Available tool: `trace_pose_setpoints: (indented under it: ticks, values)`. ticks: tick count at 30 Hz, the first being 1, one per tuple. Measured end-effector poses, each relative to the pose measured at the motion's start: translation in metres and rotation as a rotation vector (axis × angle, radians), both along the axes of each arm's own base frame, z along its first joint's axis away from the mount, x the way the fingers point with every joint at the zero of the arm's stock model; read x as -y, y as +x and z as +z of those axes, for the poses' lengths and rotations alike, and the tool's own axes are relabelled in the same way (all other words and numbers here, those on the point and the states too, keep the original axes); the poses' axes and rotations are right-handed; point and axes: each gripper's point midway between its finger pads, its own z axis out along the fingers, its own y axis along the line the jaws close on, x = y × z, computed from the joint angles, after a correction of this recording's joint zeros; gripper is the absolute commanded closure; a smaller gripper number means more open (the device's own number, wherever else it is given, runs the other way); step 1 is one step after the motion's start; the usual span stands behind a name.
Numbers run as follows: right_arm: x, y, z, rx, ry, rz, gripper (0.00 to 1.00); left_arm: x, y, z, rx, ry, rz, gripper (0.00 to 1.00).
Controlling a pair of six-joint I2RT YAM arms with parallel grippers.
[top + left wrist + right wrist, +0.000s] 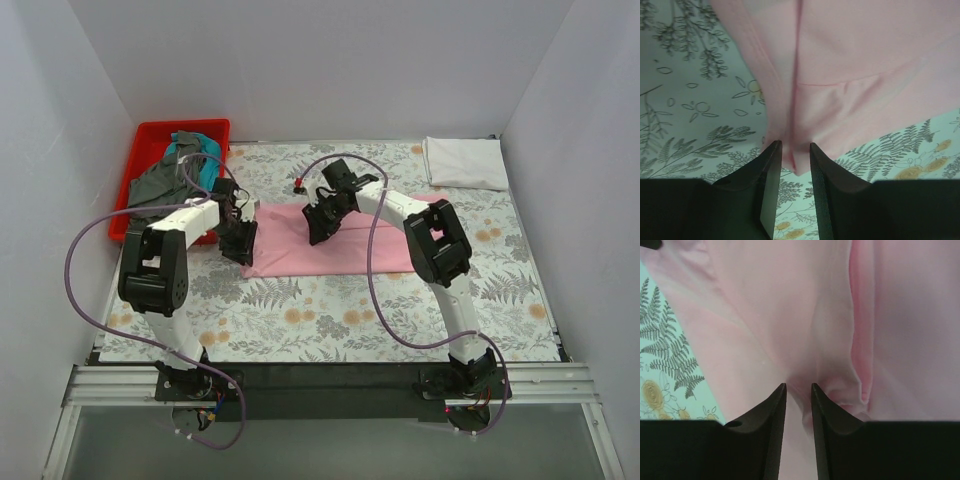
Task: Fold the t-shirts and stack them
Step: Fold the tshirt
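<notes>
A light pink t-shirt (345,250) lies spread on the floral tablecloth in the middle. My left gripper (242,250) is at its left edge. In the left wrist view the left gripper (796,145) stands nearly closed over a folded corner of the pink t-shirt (865,65). My right gripper (320,230) is over the shirt's upper middle. In the right wrist view the right gripper (798,386) is part open around a puckered bunch of the pink t-shirt (790,315). A folded white t-shirt (465,162) lies at the back right. A dark grey t-shirt (160,180) and a teal t-shirt (190,148) are heaped together.
The red bin (150,135) holding the grey and teal shirts stands at the back left, close to the left arm. A small red fitting sits on the right gripper's cable. White walls close in three sides.
</notes>
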Motion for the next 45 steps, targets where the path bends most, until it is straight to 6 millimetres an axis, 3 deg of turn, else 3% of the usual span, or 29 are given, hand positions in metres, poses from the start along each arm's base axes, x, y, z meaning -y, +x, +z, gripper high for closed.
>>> trace_pose_setpoints:
  ticks: [6,8,10,12,15,18,21,23,29,34,37,41,45]
  values:
    - [0.013,0.019,0.001,0.031,-0.011,-0.052,0.58,-0.01,0.014,0.006,0.038,0.029,0.001,0.72]
    - [0.021,0.022,0.012,0.041,-0.002,-0.069,0.55,-0.008,0.023,0.014,0.067,0.023,-0.003,0.72]
    - [0.034,0.031,0.036,0.072,0.023,-0.097,0.55,-0.004,0.033,0.023,0.102,0.011,-0.012,0.71]
    - [0.056,0.047,0.07,0.144,0.053,-0.139,0.56,0.004,0.04,0.034,0.145,0.0,-0.029,0.71]
    - [0.108,0.08,0.119,0.293,0.064,-0.226,0.59,0.028,0.037,0.045,0.183,-0.021,-0.089,0.71]
    - [0.165,0.107,0.134,0.383,0.016,-0.314,0.61,0.053,0.028,0.045,0.178,-0.041,-0.146,0.72]
    - [0.21,0.116,0.114,0.365,-0.071,-0.376,0.62,0.071,0.015,0.037,0.146,-0.049,-0.176,0.71]
    - [0.227,0.113,0.092,0.332,-0.14,-0.383,0.63,0.074,0.012,0.032,0.129,-0.048,-0.178,0.69]
    - [0.244,0.101,0.033,0.253,-0.297,-0.328,0.65,0.077,0.009,0.015,0.092,-0.015,-0.151,0.7]
    - [0.259,0.094,0.003,0.225,-0.394,-0.299,0.67,0.07,0.008,-0.006,0.062,0.036,-0.126,0.7]
    - [0.269,0.084,-0.011,0.212,-0.444,-0.273,0.71,0.069,0.012,-0.009,0.06,0.047,-0.115,0.71]
    - [0.278,0.072,-0.019,0.233,-0.48,-0.248,0.75,0.07,0.029,-0.01,0.047,0.057,-0.108,0.71]
    - [0.287,0.04,-0.02,0.254,-0.503,-0.225,0.75,0.072,0.075,-0.009,0.097,0.065,-0.099,0.71]
